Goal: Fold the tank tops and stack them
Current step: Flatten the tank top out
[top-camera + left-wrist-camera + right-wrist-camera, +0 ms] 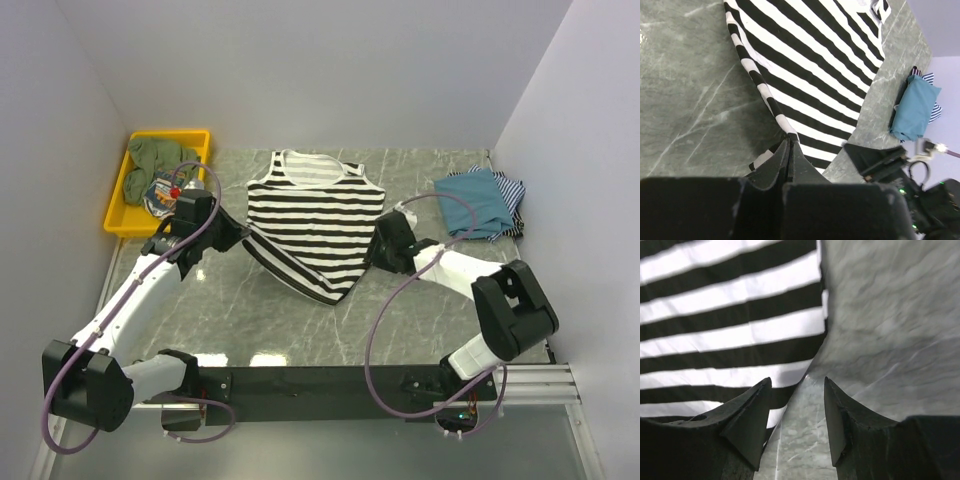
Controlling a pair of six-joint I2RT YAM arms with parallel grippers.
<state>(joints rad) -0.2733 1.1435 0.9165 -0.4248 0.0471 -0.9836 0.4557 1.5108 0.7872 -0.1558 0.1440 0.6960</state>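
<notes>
At the upper left sits one yellow tray (116, 212) with a green cloth (155, 155) bunched in it. The left arm's fingers (790, 152) are pinched tight on the left edge of the single bold black-and-white tank top (310, 225), spread mid-desk (300, 330). The right arm's fingers (752, 410) stand partly open at its right edge, gripping nothing. The fold looks to be just starting; next, I reckon, the right must close on that edge so both lift together. At the upper right lie two folded tops, a teal one (478, 200) over a thin-striped one (514, 188).
</notes>
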